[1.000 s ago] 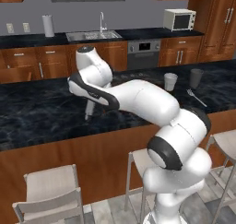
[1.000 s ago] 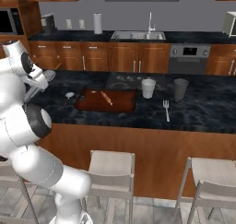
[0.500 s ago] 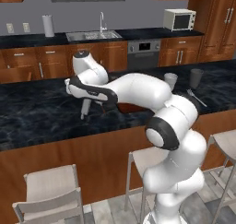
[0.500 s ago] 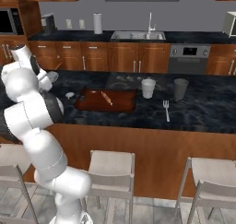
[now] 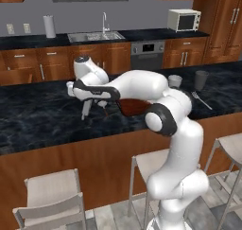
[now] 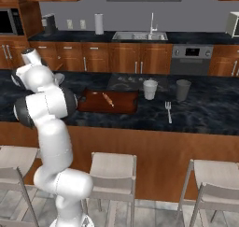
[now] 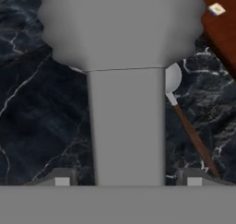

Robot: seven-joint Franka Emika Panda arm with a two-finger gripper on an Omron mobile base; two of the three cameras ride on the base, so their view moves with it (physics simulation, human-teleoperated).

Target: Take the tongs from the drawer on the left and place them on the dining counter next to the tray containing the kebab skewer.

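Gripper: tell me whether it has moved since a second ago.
Yes. In the left base view the gripper has swung left along the dining counter, farther from the tray. Its jaws stand wide, with the grey tongs between them.

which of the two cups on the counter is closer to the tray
The white cup. It stands just off the right end of the tray, while the grey cup stands further right, beyond it and above the fork.
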